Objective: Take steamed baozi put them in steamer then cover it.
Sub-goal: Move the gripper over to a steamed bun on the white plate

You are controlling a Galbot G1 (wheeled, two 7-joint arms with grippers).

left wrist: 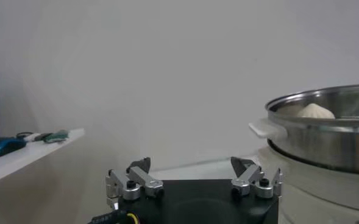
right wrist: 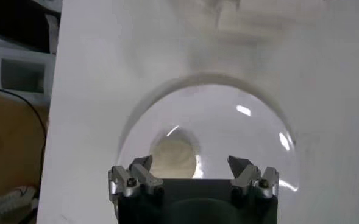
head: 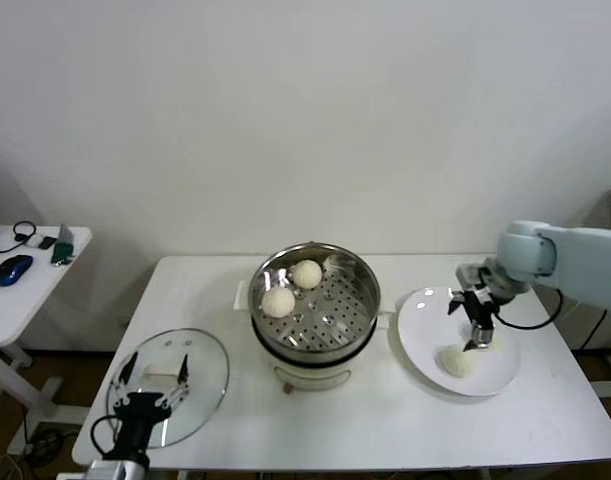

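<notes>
The right arm reaches down over the white plate (head: 425,330), its right pincer (head: 477,343) spread wide above a baozi (head: 454,361), touching nothing. The left pincer (head: 155,375), also spread, hovers over the cover (head: 200,395).

No readable text, label, brand, number or sign on anything in any view
</notes>
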